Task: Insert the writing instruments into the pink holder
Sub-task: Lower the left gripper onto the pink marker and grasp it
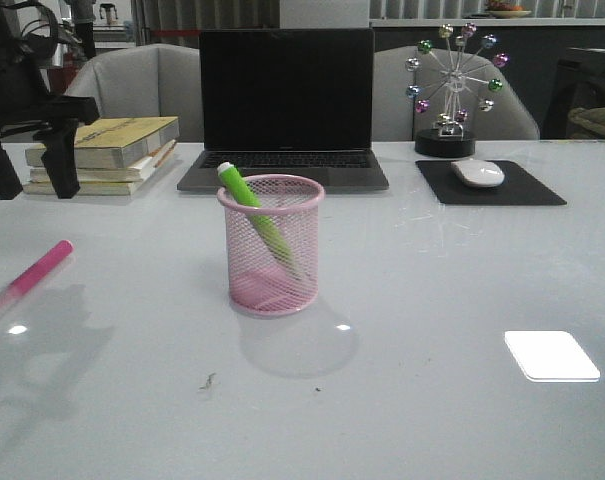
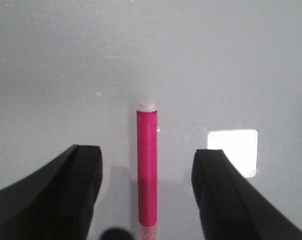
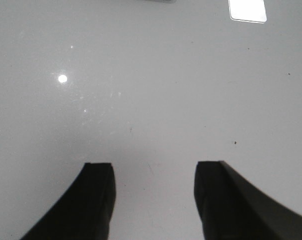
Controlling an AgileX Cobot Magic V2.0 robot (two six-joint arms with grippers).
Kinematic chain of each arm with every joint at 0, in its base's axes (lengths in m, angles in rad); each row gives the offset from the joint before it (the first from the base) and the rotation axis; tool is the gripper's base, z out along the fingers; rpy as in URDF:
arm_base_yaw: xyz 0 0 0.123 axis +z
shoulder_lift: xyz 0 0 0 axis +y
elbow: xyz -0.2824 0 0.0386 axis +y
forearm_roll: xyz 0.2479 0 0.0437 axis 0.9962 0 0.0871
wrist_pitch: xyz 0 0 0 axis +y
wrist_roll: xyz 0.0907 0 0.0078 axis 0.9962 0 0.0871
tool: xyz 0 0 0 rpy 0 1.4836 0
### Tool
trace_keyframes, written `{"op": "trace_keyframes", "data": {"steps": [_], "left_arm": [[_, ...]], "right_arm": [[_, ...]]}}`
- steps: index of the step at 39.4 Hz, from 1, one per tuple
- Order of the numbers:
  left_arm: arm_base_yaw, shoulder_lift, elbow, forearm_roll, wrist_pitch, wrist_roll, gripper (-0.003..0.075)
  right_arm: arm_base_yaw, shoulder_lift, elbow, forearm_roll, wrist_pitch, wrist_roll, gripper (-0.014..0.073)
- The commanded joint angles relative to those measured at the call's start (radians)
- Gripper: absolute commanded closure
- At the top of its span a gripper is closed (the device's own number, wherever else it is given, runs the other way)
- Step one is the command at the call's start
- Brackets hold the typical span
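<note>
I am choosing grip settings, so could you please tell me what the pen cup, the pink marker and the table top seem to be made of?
Pen cup: looks like pink coated wire mesh, since the green marker shows through its wall. Pink marker: probably smooth plastic, with an even, slightly glossy barrel. Table top: a glossy pale surface that mirrors lights; glass or laminate, I cannot tell which.

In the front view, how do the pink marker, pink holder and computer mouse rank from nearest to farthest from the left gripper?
1. Pink marker, below the left gripper, far left.
2. Pink holder, table center.
3. Computer mouse, right rear on its pad.
</note>
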Motion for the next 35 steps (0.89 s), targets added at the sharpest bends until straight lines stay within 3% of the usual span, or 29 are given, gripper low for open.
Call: {"op": "trace_keyframes", "data": {"steps": [1, 26, 35], "left_arm": [[-0.005, -0.059, -0.034, -0.008, -0.025, -0.008, 0.0274], [-0.082, -0.044, 0.113, -0.007, -0.175, 0.006, 0.0275], [-0.085, -0.044, 0.169, 0.077, -0.194, -0.012, 0.0275]], "right_arm": [[-0.006, -0.015, -0.028, -0.008, -0.072, -0.011, 0.0127], [-0.006, -0.011, -0.028, -0.013, -0.075, -0.011, 0.0127], [-0.006, -0.011, -0.028, -0.024, -0.071, -0.011, 0.0127]]}}
